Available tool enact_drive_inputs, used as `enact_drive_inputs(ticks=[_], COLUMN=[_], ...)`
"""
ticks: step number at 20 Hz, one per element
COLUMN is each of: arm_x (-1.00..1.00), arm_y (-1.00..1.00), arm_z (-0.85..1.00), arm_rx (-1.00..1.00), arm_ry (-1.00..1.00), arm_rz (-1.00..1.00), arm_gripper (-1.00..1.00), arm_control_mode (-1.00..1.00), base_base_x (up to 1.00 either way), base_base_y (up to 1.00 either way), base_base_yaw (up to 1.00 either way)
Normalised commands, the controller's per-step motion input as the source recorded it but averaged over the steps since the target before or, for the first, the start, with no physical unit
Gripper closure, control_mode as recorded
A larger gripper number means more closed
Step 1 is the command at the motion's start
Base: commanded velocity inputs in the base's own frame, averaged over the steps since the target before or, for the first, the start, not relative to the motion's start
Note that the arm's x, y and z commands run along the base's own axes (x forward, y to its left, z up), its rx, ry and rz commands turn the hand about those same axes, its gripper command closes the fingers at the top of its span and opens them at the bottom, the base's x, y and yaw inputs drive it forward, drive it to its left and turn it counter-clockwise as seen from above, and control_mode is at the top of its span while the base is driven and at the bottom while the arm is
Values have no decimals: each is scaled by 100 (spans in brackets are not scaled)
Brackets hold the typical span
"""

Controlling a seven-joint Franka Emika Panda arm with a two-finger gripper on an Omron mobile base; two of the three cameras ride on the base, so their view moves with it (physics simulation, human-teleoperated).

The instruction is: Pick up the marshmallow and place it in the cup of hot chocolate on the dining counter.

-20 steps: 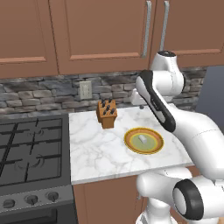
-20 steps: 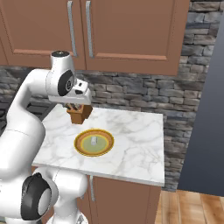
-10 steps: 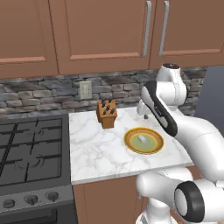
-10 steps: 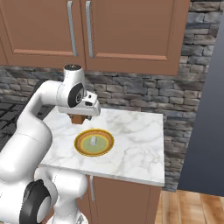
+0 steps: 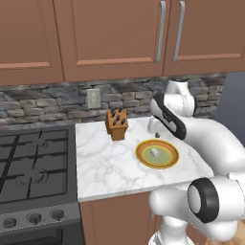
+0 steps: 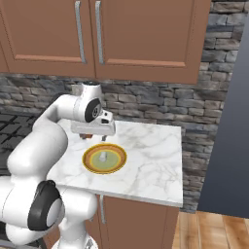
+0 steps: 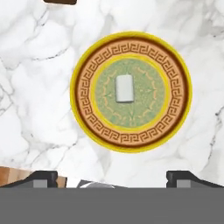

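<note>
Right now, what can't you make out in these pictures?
- Knife block: cut off by the top edge in the hand view, mostly behind the arm in the right base view.
- Gripper: just the fingertips clear the hand view's bottom edge.
- Marshmallow on the plate: too small in both base views for detail.

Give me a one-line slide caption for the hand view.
Open gripper hovers above the marshmallow lying on the yellow plate.

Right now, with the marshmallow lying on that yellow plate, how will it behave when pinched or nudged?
The marshmallow looks soft-edged and tiny, so it probably squashes and weighs little. It lies on its side, a short cylinder, so a nudge may roll it across the plate.
</note>
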Motion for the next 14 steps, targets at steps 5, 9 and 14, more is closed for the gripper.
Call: enact_drive_inputs(ticks=[5, 9, 14], arm_x=[31, 28, 30], arm_y=[0, 0, 0], arm_z=[-54, -56, -42], arm_rx=[0, 0, 0], arm_ry=[10, 1, 1], arm_rz=[8, 6, 4], arm_gripper=[-100, -100, -100], arm_control_mode=[-100, -100, -100], base_base_x=[0, 0, 0], base_base_y=[0, 0, 0], base_base_yaw=[0, 0, 0])
